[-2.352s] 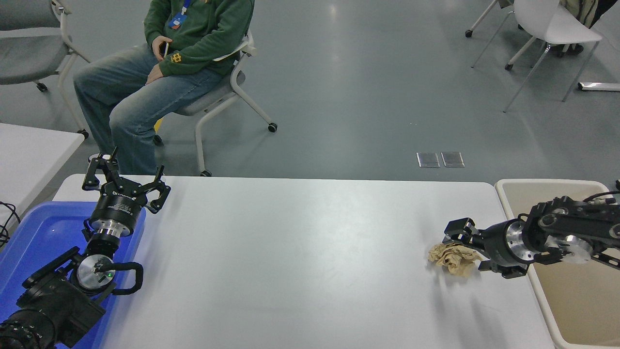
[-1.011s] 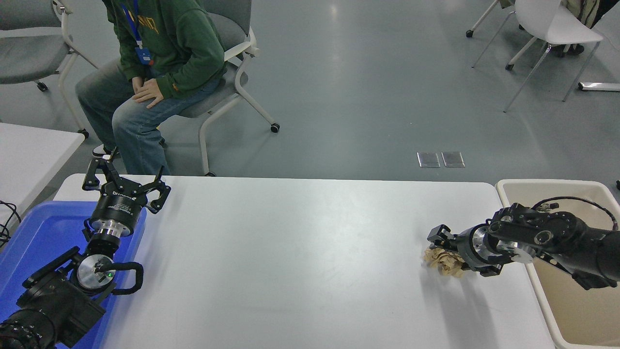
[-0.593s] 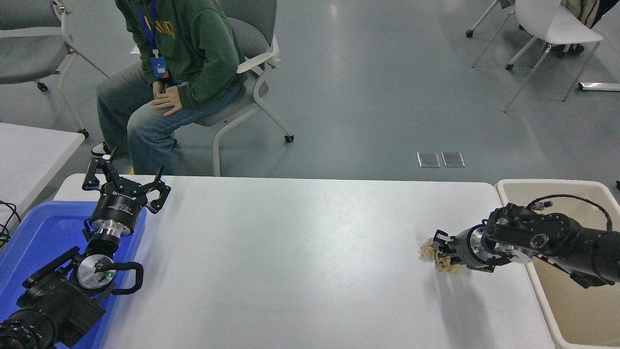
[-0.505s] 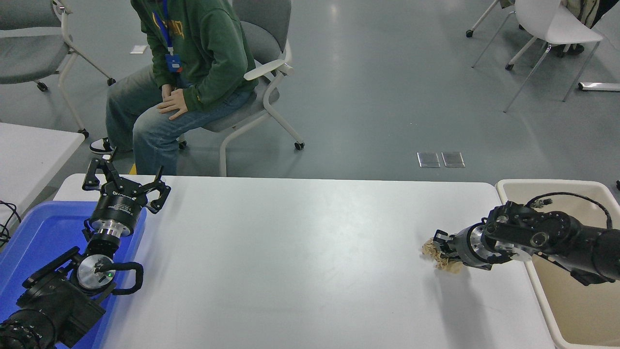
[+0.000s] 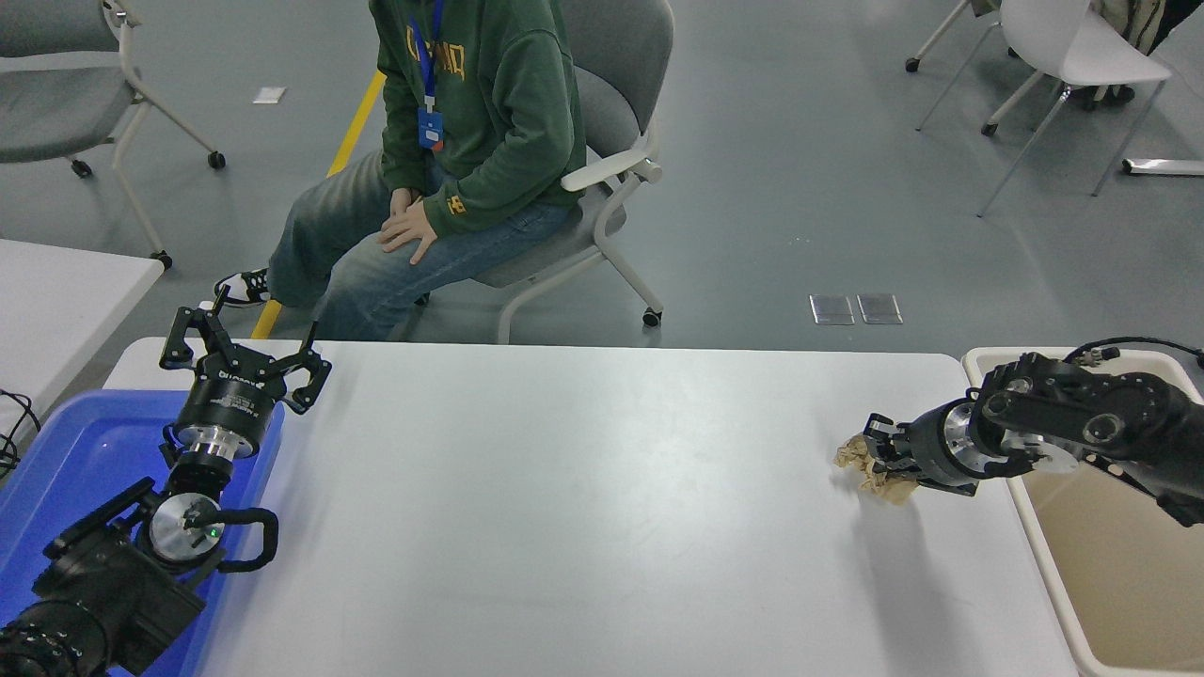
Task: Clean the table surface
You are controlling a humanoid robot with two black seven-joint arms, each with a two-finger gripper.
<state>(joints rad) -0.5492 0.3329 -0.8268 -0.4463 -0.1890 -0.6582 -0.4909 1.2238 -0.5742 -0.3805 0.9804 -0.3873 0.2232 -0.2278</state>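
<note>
Right gripper [image 5: 875, 458] clamped on a crumpled brown paper wad [image 5: 867, 467] near the right edge of the table surface [image 5: 583, 489], just beside the beige bin [image 5: 1110, 555]. Wad looks slightly off the tabletop; contact unclear. Left gripper [image 5: 243, 355] spread open, empty, over the blue tray [image 5: 66, 461] at the far-left corner.

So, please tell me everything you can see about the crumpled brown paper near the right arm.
The crumpled paper is a small tan wad, wrinkled and folded like a used paper towel. The right end effector is shut on it and hides part of it. It sits low over the white table near its right end, beside the beige bin; contact with the table is unclear.
</note>
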